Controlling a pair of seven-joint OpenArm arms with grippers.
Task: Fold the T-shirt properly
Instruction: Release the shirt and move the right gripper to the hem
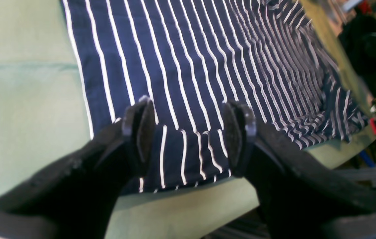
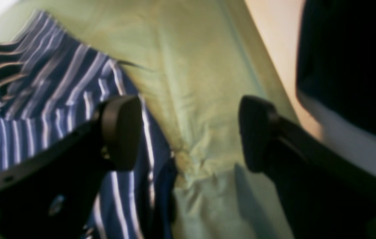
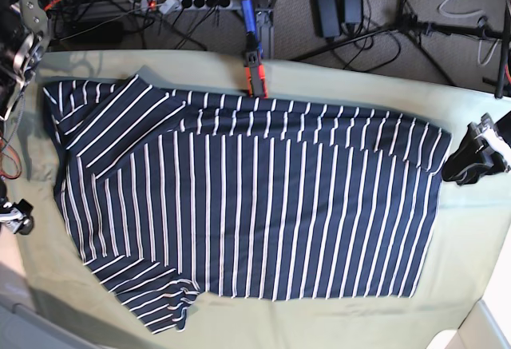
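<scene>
On the left edge of the base view, the right arm shows only as metal parts beside the sleeve end of the T-shirt (image 3: 239,213). Its wrist camera shows the right gripper (image 2: 188,132) with its fingers (image 2: 121,131) spread wide, holding nothing; one finger hangs over striped fabric at the shirt's edge, the other over the bare olive-green cloth (image 2: 194,73).

The T-shirt, dark navy with thin white stripes, lies spread across the cloth-covered tabletop (image 3: 471,245), sleeves toward the left and hem toward the right, with a strip along its far edge folded over. An orange-and-black clamp (image 3: 255,73) sits at the far table edge, just beyond the shirt.

At the right, the left gripper (image 3: 477,156) sits beside the shirt's far hem corner. In its wrist view its fingers (image 1: 140,132) stand apart, empty, with striped fabric between them.
</scene>
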